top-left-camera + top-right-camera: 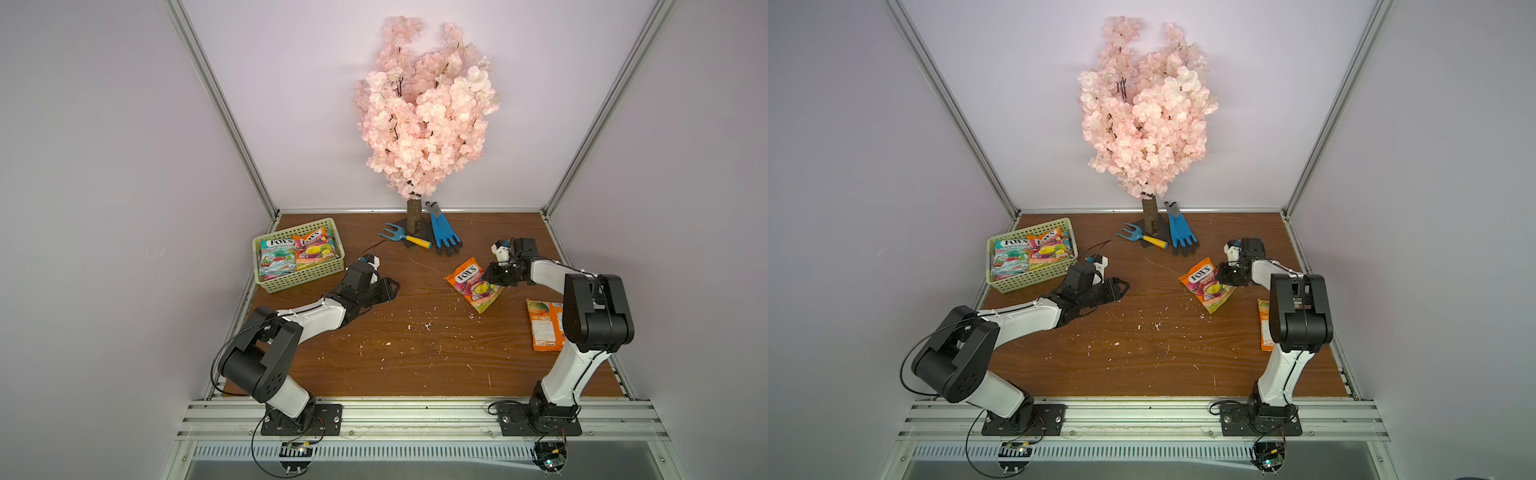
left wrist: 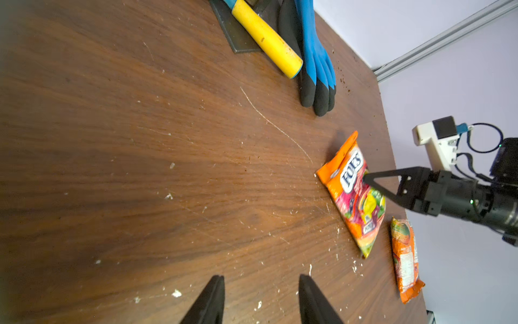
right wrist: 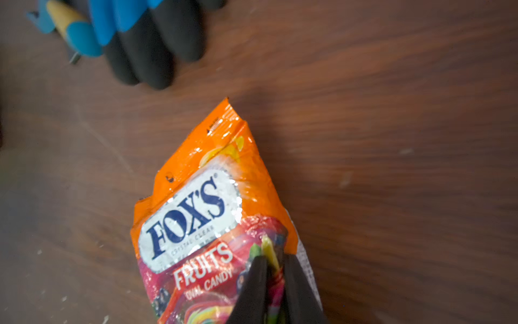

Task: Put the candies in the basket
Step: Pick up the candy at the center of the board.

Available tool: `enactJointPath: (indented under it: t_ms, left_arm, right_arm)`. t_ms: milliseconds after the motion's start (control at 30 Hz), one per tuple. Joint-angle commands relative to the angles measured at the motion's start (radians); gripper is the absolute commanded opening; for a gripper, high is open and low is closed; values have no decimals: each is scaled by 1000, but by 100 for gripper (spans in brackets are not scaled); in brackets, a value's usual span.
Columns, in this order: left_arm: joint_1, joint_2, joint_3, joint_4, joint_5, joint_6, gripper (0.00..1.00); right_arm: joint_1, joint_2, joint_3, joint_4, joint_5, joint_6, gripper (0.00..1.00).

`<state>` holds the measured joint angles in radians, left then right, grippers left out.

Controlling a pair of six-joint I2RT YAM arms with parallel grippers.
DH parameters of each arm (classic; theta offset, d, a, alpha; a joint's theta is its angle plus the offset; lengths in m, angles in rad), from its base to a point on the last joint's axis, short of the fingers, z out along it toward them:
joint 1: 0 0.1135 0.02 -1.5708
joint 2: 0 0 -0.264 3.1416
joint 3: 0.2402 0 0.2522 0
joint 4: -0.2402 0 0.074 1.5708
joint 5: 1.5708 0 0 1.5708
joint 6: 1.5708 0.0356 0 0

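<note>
Right wrist view: right claw [image 3: 273,259] clamped on edge of orange FOX'S Fruits bag [image 3: 190,213]; top views hide the pinch. Bag on desk [image 1: 415,353], right of centre. Empty left claw [image 2: 260,277] apart, beside basket [image 1: 291,281] of candy bags [image 1: 291,253]. Loose: second orange bag [image 1: 544,328], face-down.

The basket [image 1: 291,279] holds candies [image 1: 309,249]; another bag [image 1: 471,284] lies right of it.

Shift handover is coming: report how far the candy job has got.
Done: several FOX'S bags, teal and orange on top, lie in the basket. In hand: the right gripper is shut on the orange FOX'S Fruits bag; the left gripper hangs open and empty near the basket. Left: carrying that bag over, plus the orange bag lying back-up beside the right arm.
</note>
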<state>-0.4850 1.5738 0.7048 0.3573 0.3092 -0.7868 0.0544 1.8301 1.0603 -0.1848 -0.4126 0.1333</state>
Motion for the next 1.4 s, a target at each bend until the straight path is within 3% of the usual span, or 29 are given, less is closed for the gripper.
enactJointPath:
  t_ms: [0,167,433,733,1000,1200,1300,1367]
  left_arm:
    - [-9,29,-41,117,3,-55,48]
    - [-10,35,-133,255,-21,-187,58]
    - [-95,74,-255,500,-54,-426,59]
    - [-115,164,-263,582,-74,-493,56]
    - [-115,181,-244,769,-92,-467,41]
    - [-113,194,-226,827,-73,-450,19]
    - [-98,210,-221,831,-45,-454,4]
    - [-81,208,-226,831,-27,-445,0]
  right_arm:
    - [97,-50,-70,52,-92,109,9]
    - [238,-99,-176,277,-126,328,3]
    - [382,-84,-257,562,-74,636,0]
    - [426,-67,-253,530,1,640,0]
    - [425,-77,-282,522,14,621,0]
    - [424,-82,-305,547,11,626,0]
    - [424,-78,-305,552,2,621,1]
    - [421,-86,-304,552,6,611,5]
